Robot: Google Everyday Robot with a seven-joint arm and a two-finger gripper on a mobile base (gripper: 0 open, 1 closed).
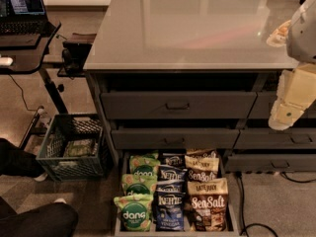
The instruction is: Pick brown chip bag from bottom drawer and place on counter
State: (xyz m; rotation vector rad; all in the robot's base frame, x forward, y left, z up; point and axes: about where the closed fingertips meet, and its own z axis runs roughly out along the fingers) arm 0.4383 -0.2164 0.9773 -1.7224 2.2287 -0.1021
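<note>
The bottom drawer is pulled open at floor level under the cabinet. It holds three columns of bags: green "dang" bags on the left, blue "Kettle" bags in the middle, brown chip bags on the right. The front brown chip bag stands upright with "Sea Salt" lettering, and another stands behind it. The counter is a glossy pale-grey top above the drawers. My gripper hangs at the right edge, beside the counter's front right corner, well above and to the right of the drawer.
Closed grey drawer fronts with handles sit above the open drawer. A green crate stands on the floor at left. A black desk with a laptop is at far left. A person's legs are at bottom left. A cable lies right of the drawer.
</note>
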